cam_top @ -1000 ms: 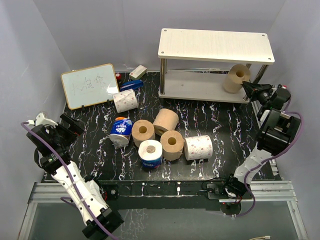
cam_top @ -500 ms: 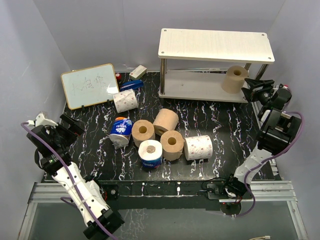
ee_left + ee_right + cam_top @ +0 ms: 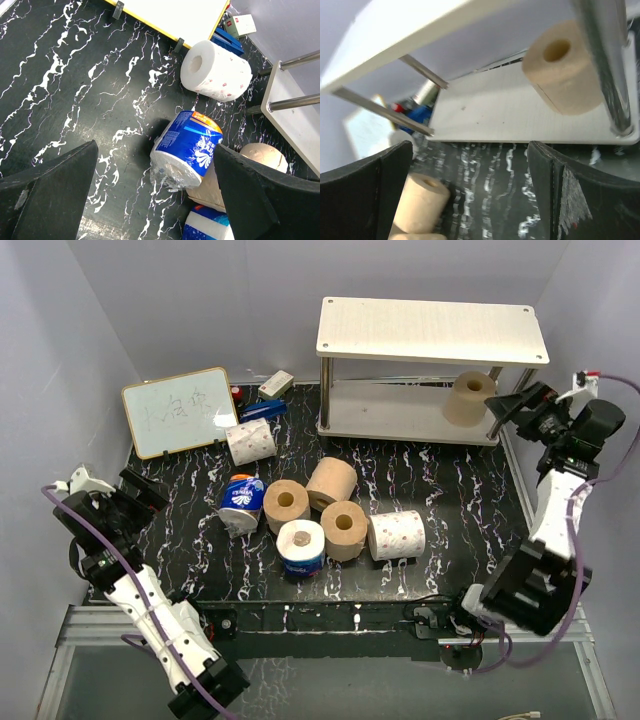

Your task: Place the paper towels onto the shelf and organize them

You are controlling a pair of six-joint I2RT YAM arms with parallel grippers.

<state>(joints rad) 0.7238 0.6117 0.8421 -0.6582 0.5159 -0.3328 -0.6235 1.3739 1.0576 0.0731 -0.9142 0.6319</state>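
Note:
The shelf (image 3: 432, 331) stands at the back right. One tan paper towel roll (image 3: 470, 398) rests on its lower board (image 3: 510, 107), near the right front leg (image 3: 602, 65). My right gripper (image 3: 505, 405) hangs open just right of that roll, with nothing between its fingers (image 3: 470, 150). Several more paper towels lie mid-table: a blue-wrapped one (image 3: 241, 502), tan ones (image 3: 286, 505) (image 3: 331, 483) (image 3: 344, 529) and white ones (image 3: 397, 535) (image 3: 250, 441) (image 3: 301, 547). My left gripper (image 3: 150, 498) is open at the far left, empty, facing the blue-wrapped roll (image 3: 187, 150).
A small framed whiteboard (image 3: 181, 411) leans at the back left, with a white box (image 3: 275, 385) and a blue item (image 3: 262, 411) beside it. Grey walls close in both sides. The shelf's metal legs (image 3: 324, 395) stand on the black marbled table (image 3: 440, 480).
My right gripper opened and let go of the tan roll, now resting on the lower board. The right arm drew back and rose to the right. The left arm has not moved.

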